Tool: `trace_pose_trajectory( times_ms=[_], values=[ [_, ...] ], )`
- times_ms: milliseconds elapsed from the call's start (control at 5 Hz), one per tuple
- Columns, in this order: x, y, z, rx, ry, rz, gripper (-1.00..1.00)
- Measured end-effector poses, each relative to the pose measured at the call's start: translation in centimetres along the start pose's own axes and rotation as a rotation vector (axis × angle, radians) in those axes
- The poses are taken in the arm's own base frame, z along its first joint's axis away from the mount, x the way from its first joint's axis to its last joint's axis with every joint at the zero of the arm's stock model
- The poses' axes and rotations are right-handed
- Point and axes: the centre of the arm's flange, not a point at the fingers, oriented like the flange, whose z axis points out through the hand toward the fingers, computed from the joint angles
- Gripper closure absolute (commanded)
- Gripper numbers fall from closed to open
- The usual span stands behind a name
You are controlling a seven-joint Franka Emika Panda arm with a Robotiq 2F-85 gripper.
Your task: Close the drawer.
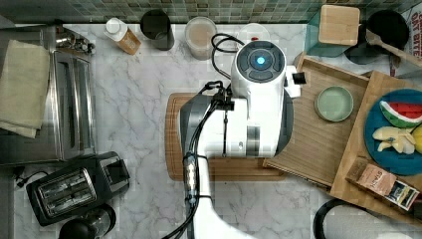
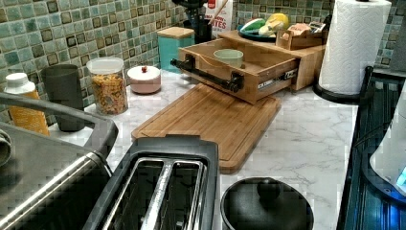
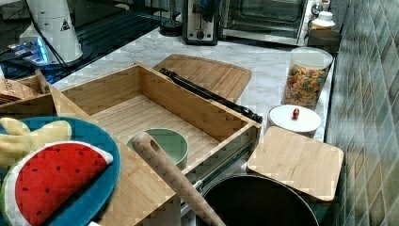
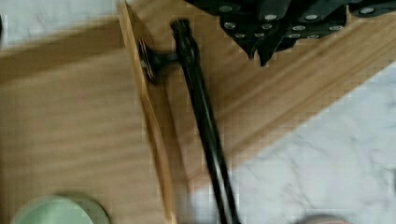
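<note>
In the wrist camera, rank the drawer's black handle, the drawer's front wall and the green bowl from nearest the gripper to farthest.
From the gripper, in the wrist view:
1. Black handle: closest, out in front of the drawer.
2. Front wall: just behind the handle.
3. Green bowl: inside the drawer, farthest.

A white grey-veined marble countertop (image 2: 306,139) is spreading under everything — a wall of small green-grey mosaic tiles (image 2: 72,28) is rising directly behind the countertop, and soft even light is falling across it, glinting off the glazed tiles.
</note>
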Motion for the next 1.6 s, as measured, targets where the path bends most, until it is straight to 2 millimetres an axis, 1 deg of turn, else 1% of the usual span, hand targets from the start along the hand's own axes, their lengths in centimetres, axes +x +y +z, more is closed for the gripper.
trace_pose_trajectory(
  times_ms=[200, 400, 600, 800, 1000, 1200, 1400, 1600],
  values=[
    [0.8, -1.1, 0.9, 0.042, 0.069, -0.038, 1.0],
    [1.1, -2.4, 2.1, 0.051, 0.085, -0.049, 1.0],
    [1.4, -3.4, 5.0, -0.025, 0.075, -0.097, 1.0],
    [1.6, -4.6, 8.9, -0.061, 0.046, -0.1, 1.0],
    [1.7, -6.4, 12.4, -0.051, 0.048, -0.119, 1.0],
    [1.8, -7.1, 14.4, -0.087, 0.091, -0.174, 1.0],
    [1.8, -6.9, 14.7, -0.135, 0.105, -0.21, 1.0],
    [2.3, -7.3, 14.4, -0.098, 0.154, -0.215, 1.0]
  ],
)
